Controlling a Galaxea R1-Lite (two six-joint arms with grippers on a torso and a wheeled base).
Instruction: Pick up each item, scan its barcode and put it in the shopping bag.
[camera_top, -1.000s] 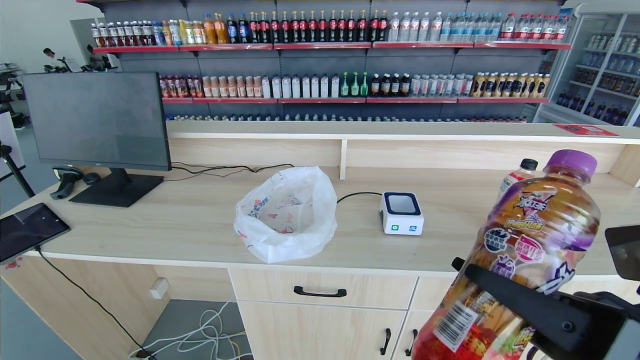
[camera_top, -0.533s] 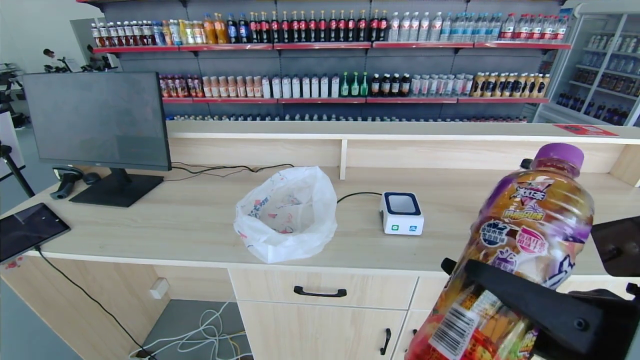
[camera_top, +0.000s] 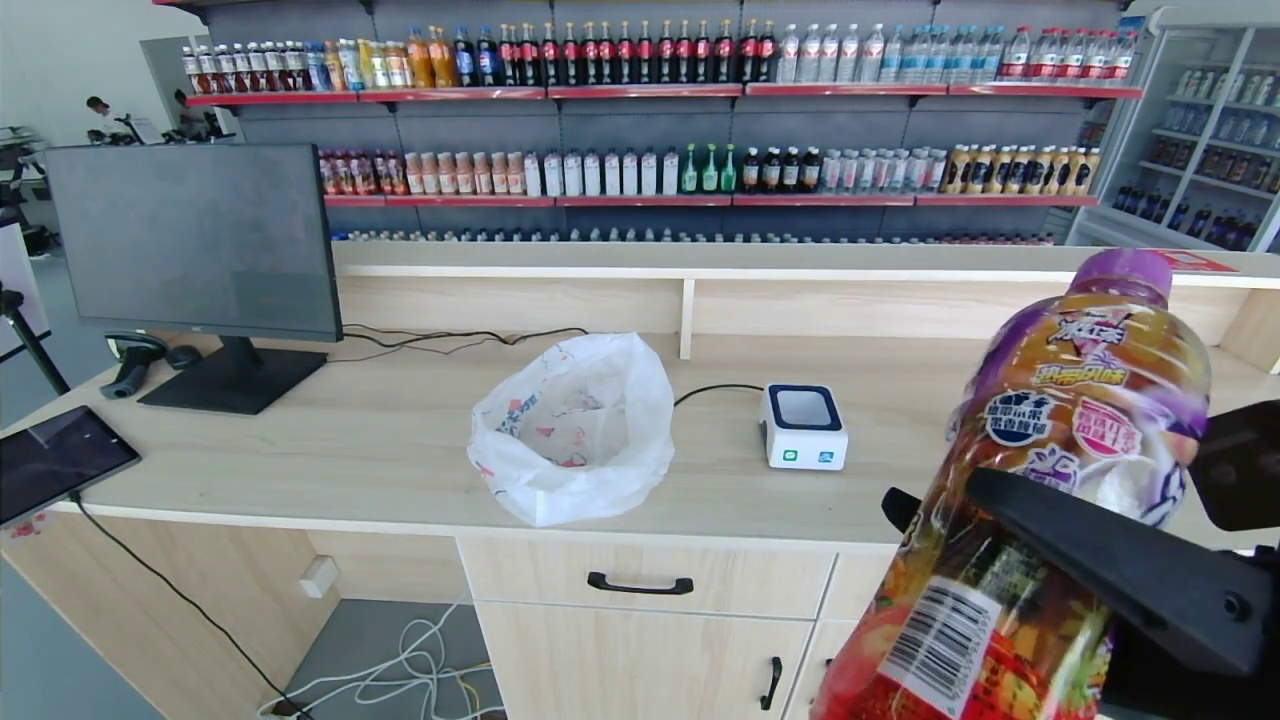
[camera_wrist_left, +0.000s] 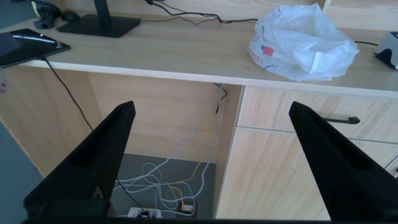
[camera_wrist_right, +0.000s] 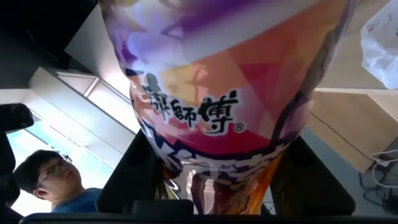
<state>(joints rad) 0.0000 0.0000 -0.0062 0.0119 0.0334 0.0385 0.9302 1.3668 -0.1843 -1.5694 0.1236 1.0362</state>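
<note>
head view: right gripper (camera_top: 935, 495) clamped on tilted bottle (camera_top: 1060, 440), well apart from scanner (camera_top: 803, 425).
barcode (camera_top: 935, 645) faces the camera, so a scan may miss; bottle could slip.

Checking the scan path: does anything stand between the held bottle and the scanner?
Nothing visible does. The right gripper holds the bottle off to the right of the scanner, with only counter top between them; the shopping bag sits on the scanner's other side.
</note>
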